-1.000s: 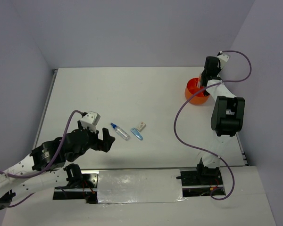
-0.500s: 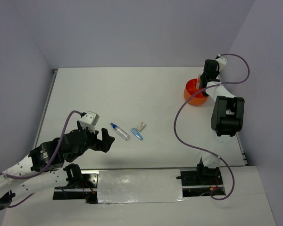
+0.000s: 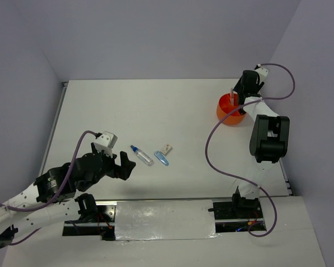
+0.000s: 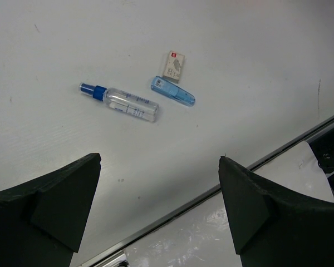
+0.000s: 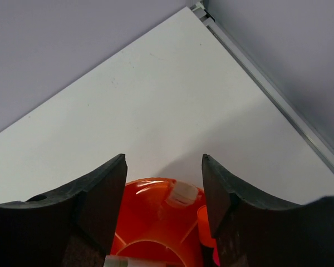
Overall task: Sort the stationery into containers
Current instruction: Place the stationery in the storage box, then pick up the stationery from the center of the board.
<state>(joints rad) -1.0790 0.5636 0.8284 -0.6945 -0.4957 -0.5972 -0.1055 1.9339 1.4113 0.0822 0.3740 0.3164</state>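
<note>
A blue-capped clear tube (image 3: 141,155), a blue clip (image 3: 161,158) and a small whitish block (image 3: 166,148) lie together on the table; the left wrist view shows the tube (image 4: 119,103), the clip (image 4: 172,92) and the block (image 4: 175,65). My left gripper (image 3: 127,165) is open and empty, just left of the tube. The orange tub (image 3: 229,109) stands at the far right. My right gripper (image 3: 237,94) is open above it. The right wrist view shows the tub (image 5: 150,222) between the fingers, with a whitish piece (image 5: 183,194) and an orange cap (image 5: 207,225) inside.
Purple-grey walls close in the table on three sides. A metal rail (image 4: 211,192) and taped strip run along the near edge. The right arm's black body (image 3: 269,136) stands near the right table edge.
My right gripper has shifted slightly toward the near edge and opened above the tub. The left arm and the three items on the table have not moved.
</note>
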